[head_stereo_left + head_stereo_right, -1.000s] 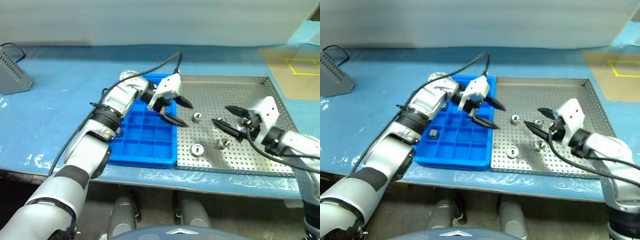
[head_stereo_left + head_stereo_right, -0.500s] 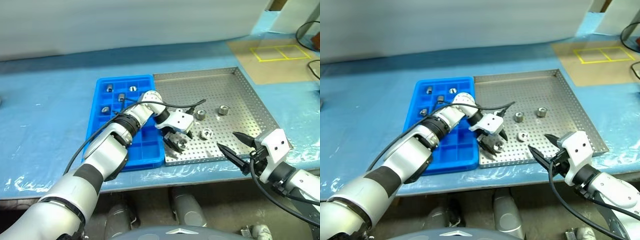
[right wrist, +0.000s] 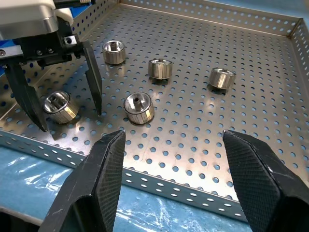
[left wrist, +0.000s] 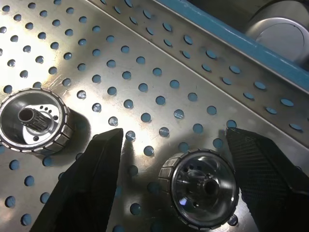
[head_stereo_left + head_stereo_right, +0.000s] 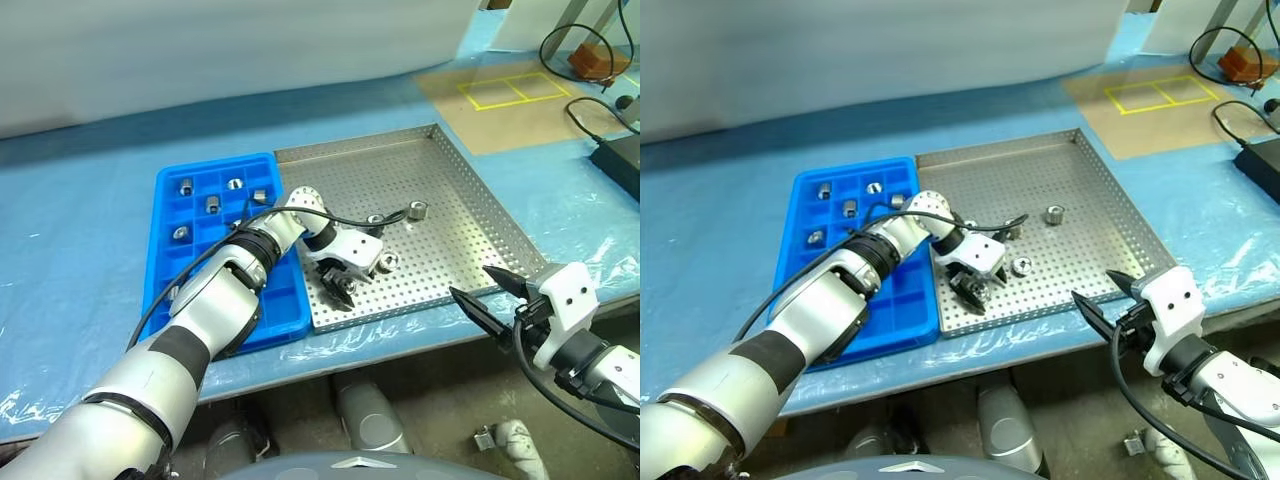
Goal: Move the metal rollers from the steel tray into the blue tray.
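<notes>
Metal rollers (image 3: 139,107), short shiny cylinders with ribbed sides and a centre hole, lie scattered on the steel tray (image 5: 470,215), five of them in the right wrist view. The steel tray is flat, square and silvery, its floor dotted with rows of small round holes and edged by a low perforated rim. One roller (image 4: 200,194) stands on end at the tray's near left, between the spread black fingers of the left gripper (image 5: 343,288), which points down at it; the fingers are open and stand clear of its ribbed wall on both sides. Another roller (image 4: 34,122) sits just beside one finger, outside the gap. To the left, touching the steel tray's edge, lies the blue tray (image 5: 160,240), glossy plastic divided into small square compartments; several far compartments each hold a roller (image 5: 186,185). The right gripper (image 5: 490,294) hovers near the steel tray's near right corner, its tapered black fingers wide apart and empty. Both trays rest on a blue surface (image 5: 80,180) covered in crinkled clear film.
</notes>
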